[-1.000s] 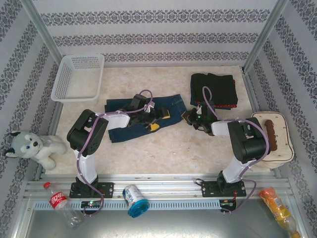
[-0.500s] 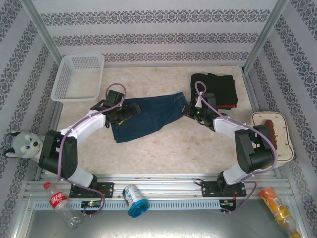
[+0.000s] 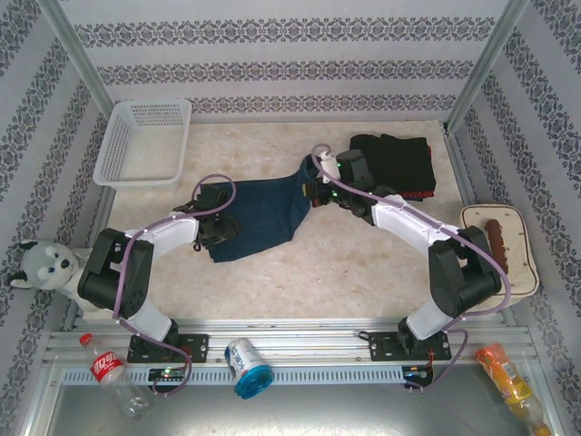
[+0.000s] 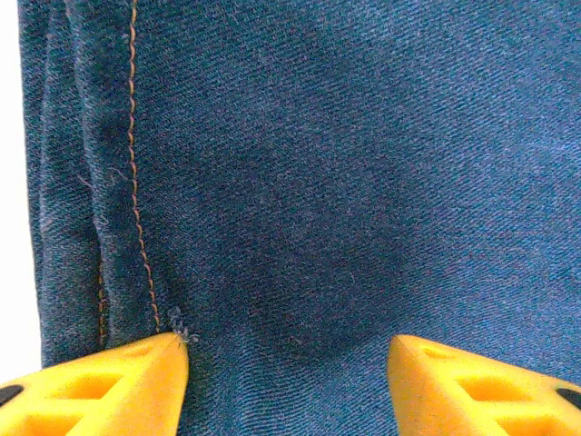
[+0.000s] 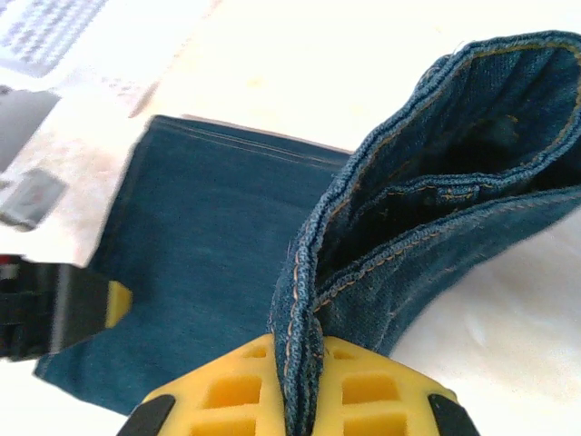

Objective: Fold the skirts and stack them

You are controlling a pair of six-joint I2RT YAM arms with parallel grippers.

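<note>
Walls (image 3: pixel 290 54): pale paper with dark floral bands, closing three sides.
Tabletop (image 3: pixel 318 263): beige, marbled, evenly lit, with soft shadows.
Posts (image 3: pixel 77 54): bare metal, slanting at both rear corners.
Near edge: slotted aluminium rail (image 3: pixel 300 350), with a grey metal sheet (image 3: pixel 318 409) below.

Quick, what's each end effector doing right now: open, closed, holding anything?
Left end effector: open, over the denim garment.
Right end effector: closed on that garment's raised edge.

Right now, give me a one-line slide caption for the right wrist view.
Right gripper pinches the denim garment's stitched edge, holding it folded up over the pale table.
</note>
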